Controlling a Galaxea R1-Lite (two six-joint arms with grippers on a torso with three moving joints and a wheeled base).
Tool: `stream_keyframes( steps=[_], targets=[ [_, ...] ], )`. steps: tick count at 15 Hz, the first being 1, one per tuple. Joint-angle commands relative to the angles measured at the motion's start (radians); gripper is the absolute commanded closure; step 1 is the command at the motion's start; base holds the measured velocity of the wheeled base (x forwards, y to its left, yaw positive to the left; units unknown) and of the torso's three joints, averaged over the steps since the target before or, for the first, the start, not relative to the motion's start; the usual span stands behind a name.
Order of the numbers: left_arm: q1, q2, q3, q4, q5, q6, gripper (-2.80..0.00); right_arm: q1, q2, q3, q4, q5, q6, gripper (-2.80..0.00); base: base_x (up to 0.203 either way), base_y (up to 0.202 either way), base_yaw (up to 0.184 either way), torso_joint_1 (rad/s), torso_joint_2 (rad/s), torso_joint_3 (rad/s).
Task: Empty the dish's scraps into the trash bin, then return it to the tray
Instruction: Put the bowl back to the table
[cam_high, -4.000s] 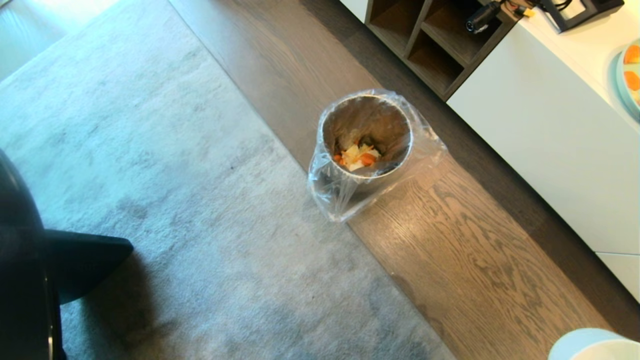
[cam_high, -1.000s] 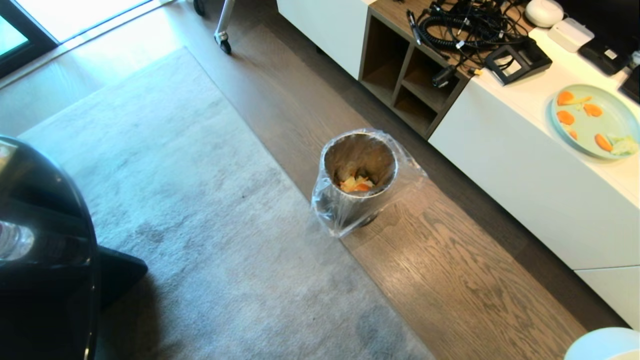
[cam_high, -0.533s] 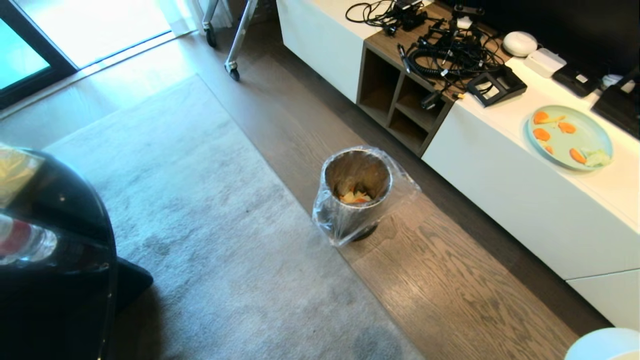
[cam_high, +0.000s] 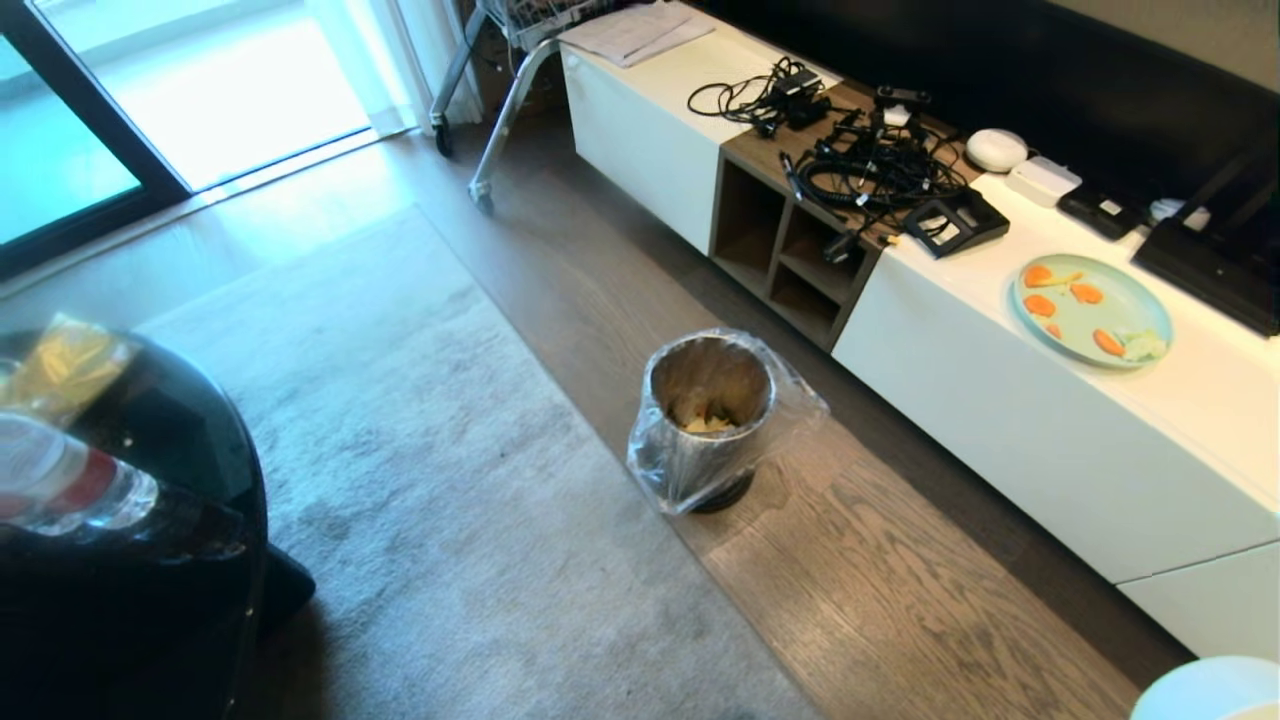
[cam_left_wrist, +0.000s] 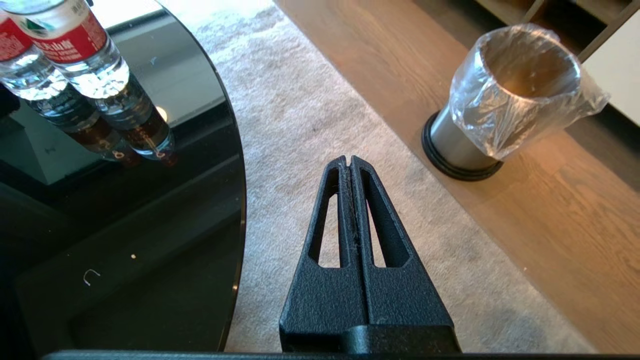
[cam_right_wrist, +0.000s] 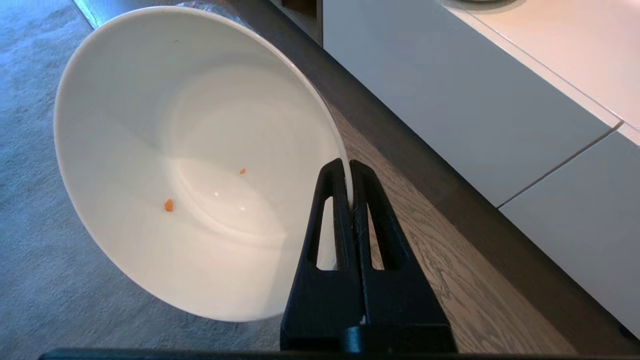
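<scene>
Two tiny orange crumbs are all that cling inside the dish (cam_right_wrist: 200, 165), which my right tool (cam_right_wrist: 348, 167) grips by its rim. The scraps (cam_high: 706, 421) already lie in the trash bin (cam_high: 710, 420) on the floor, so I judge emptying done; next comes carrying the dish to the tray, which no view shows. My left tool (cam_left_wrist: 349, 161) hangs clenched, empty.

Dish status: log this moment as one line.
dish: clamped at rim by right gripper, two orange specks inside | scraps: in trash bin | left gripper: shut, empty | tray: not visible
</scene>
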Motion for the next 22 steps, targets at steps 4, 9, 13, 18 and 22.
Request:
stream_keyframes(
  steps=[4, 9, 13, 18, 22],
  targets=[
    [0.0, 0.0, -0.002, 0.0, 0.0, -0.001, 0.0, -0.001, 0.001, 0.0, -0.001, 0.0, 0.0, 0.0, 0.0, 0.0, 0.0, 0.002, 0.0, 0.204],
    [0.0, 0.0, -0.002, 0.0, 0.0, -0.001, 0.0, 0.0, 0.001, 0.0, -0.001, 0.0, 0.0, 0.0, 0.0, 0.0, 0.0, 0.001, 0.0, 0.202],
    [0.0, 0.0, 0.0, 0.0, 0.0, -0.003, 0.0, 0.0, 0.001, 0.0, -0.001, 0.0, 0.0, 0.0, 0.0, 0.0, 0.0, -0.001, 0.0, 0.2],
    [0.0, 0.0, 0.0, 0.0, 0.0, -0.003, 0.0, 0.0, 0.001, 0.0, -0.001, 0.0, 0.0, 0.0, 0.0, 0.0, 0.0, 0.002, 0.0, 0.201],
    [0.0, 0.0, 0.0, 0.0, 0.0, -0.001, 0.0, 0.0, 0.001, 0.0, -0.001, 0.0, 0.0, 0.0, 0.0, 0.0, 0.0, 0.003, 0.0, 0.129]
  ],
)
